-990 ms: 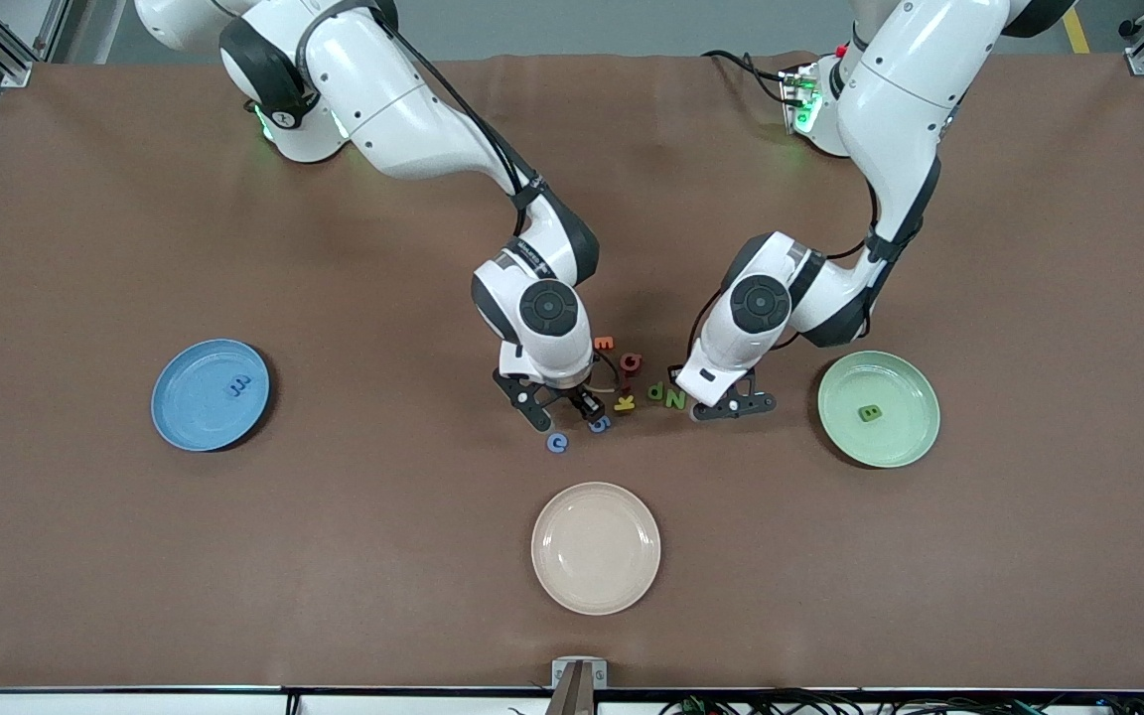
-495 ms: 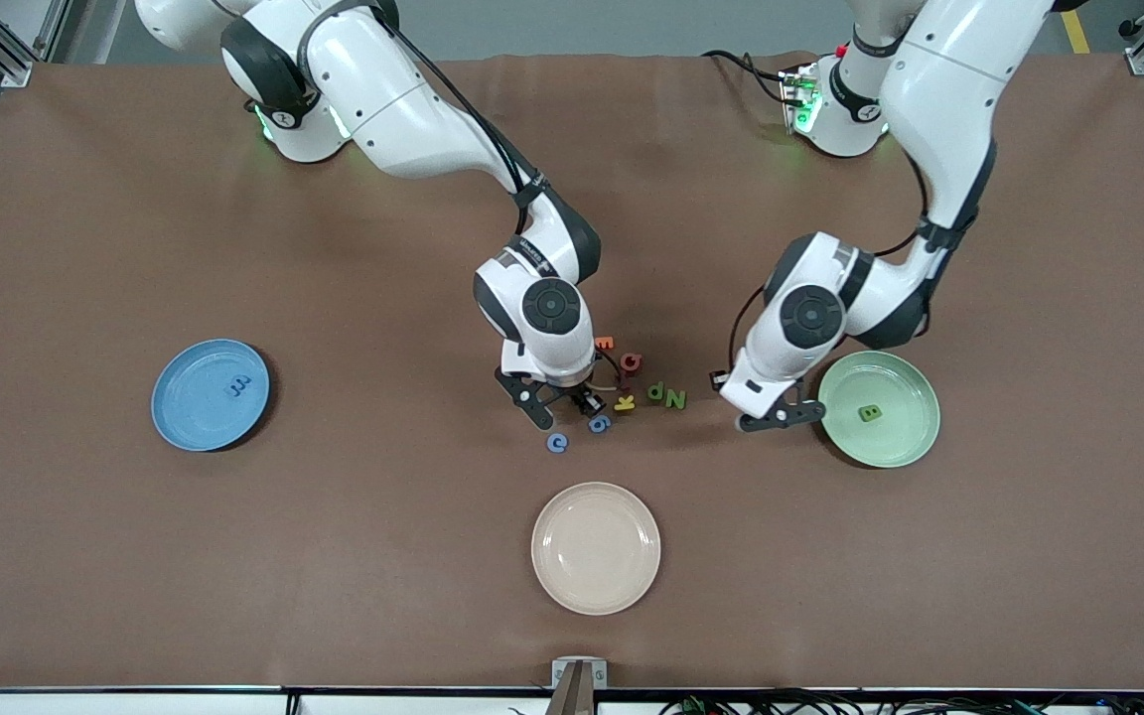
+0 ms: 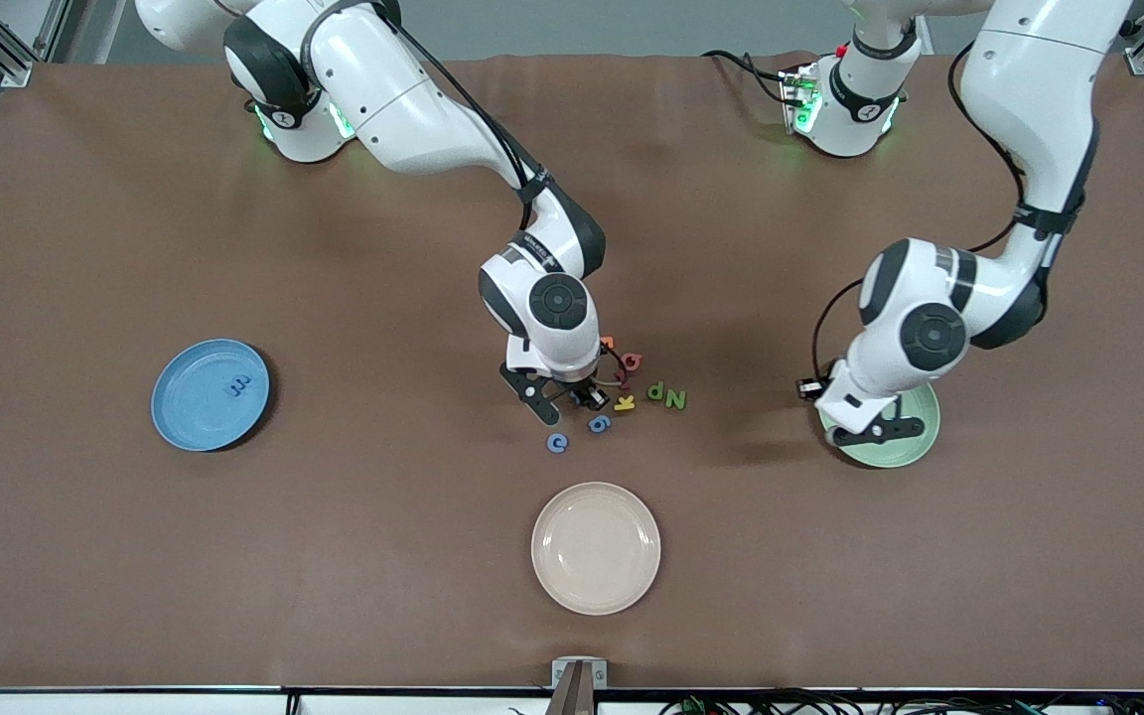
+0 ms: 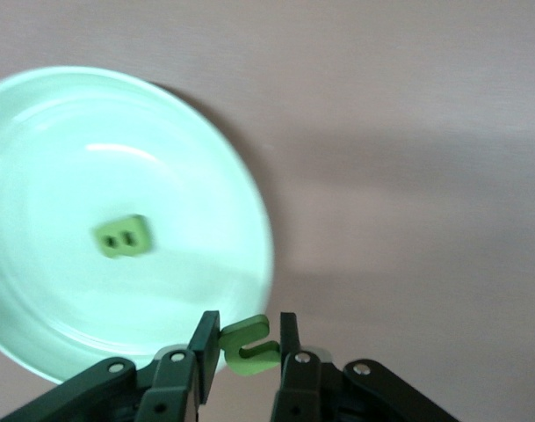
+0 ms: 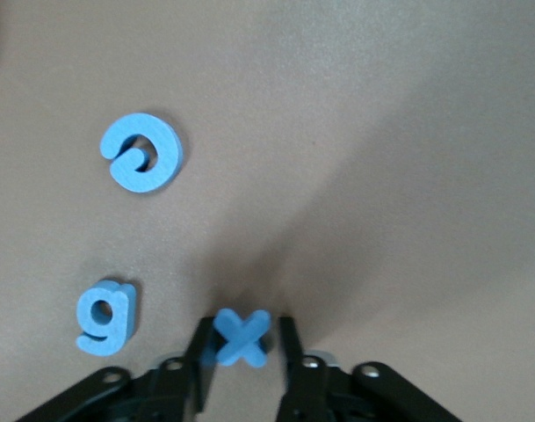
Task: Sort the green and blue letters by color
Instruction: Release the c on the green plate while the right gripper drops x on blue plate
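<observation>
Green s (image 4: 249,345) pinched in left hand (image 4: 246,345); blue X (image 5: 241,338) in right hand (image 5: 242,345).

The brown table (image 3: 135,556) carries three plates — blue (image 3: 185,417), green (image 3: 915,447), beige (image 3: 596,586) — and loose letters (image 3: 666,396).

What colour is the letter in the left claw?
Green; the letter in the left claw shows best in the left wrist view.

Arm shells: glossy white, rounded segments.
Joints: black bands; round black caps with grey ring.
Cables: black, looped along forearms.
Bases: white, green indicator lights.
Left gripper (image 4: 246,347): black fingers, silver screws.
Right gripper (image 5: 241,343): black fingers, silver screws.
</observation>
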Available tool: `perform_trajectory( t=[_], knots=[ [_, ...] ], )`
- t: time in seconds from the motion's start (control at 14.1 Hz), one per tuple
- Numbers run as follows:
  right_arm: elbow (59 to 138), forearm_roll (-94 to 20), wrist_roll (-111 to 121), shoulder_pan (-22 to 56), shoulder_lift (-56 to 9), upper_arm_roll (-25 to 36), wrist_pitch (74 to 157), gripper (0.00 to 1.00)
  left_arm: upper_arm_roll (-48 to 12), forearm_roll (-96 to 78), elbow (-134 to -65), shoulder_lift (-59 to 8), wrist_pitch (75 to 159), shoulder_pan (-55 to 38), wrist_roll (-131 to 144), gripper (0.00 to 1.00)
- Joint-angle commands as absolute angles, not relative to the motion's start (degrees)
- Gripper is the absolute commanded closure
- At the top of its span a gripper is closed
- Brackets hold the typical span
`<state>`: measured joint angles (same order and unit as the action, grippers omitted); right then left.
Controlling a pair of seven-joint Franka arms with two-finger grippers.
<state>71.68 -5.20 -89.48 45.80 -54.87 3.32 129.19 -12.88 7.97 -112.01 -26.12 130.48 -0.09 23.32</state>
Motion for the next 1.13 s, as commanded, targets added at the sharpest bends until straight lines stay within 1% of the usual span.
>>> perform_trajectory(
  t=[0.0, 0.07, 0.14, 0.35, 0.57, 0.64, 0.78, 0.85, 0.99, 1.06],
  knots=[
    [70.14, -4.48, -90.44, 46.32, -56.69, 3.43, 129.82, 0.99, -13.45, 9.14, -114.34, -24.78, 130.69, 2.98, 20.13, 0.80],
    [70.14, -4.57, -90.27, 45.88, -56.52, 3.43, 129.55, 1.00, -13.36, 9.23, -114.87, -24.79, 131.04, 3.25, 19.60, 0.80],
    [70.05, -4.57, -88.52, 45.18, -55.99, 3.43, 127.11, 1.00, -13.36, 9.32, -115.40, -24.79, 131.65, 3.69, 19.16, 0.80],
    [70.05, -5.27, -75.36, 41.41, -51.78, 3.34, 116.75, 1.00, -13.45, 11.51, -118.29, -24.70, 134.46, 4.83, 18.72, 0.78],
    [72.50, -5.19, -65.07, 37.63, -46.42, 3.60, 107.43, 1.00, -13.45, 11.60, -119.09, -24.70, 135.53, 5.27, 18.63, 0.75],
    [75.47, -5.10, -62.34, 36.49, -43.88, 3.60, 107.05, 1.00, -13.45, 11.60, -119.09, -24.70, 135.53, 5.27, 18.55, 0.70],
    [85.64, -4.75, -53.57, 33.42, -36.16, 3.78, 108.71, 1.00, -13.45, 11.60, -119.09, -24.70, 135.53, 5.27, 18.46, 0.47],
    [92.48, -4.57, -48.65, 31.40, -31.34, 3.78, 111.16, 1.00, -13.53, 11.60, -119.09, -24.70, 135.53, 5.27, 18.46, 0.40],
    [103.74, -4.40, -38.20, 27.09, -23.59, 3.87, 114.60, 1.00, -13.62, 11.60, -119.09, -24.17, 135.35, 5.27, 18.46, 0.36],
    [107.54, -4.31, -33.71, 24.63, -21.29, 3.95, 115.48, 1.00, -13.71, 11.60, -119.09, -23.73, 134.92, 5.27, 18.46, 0.35]
  ],
)
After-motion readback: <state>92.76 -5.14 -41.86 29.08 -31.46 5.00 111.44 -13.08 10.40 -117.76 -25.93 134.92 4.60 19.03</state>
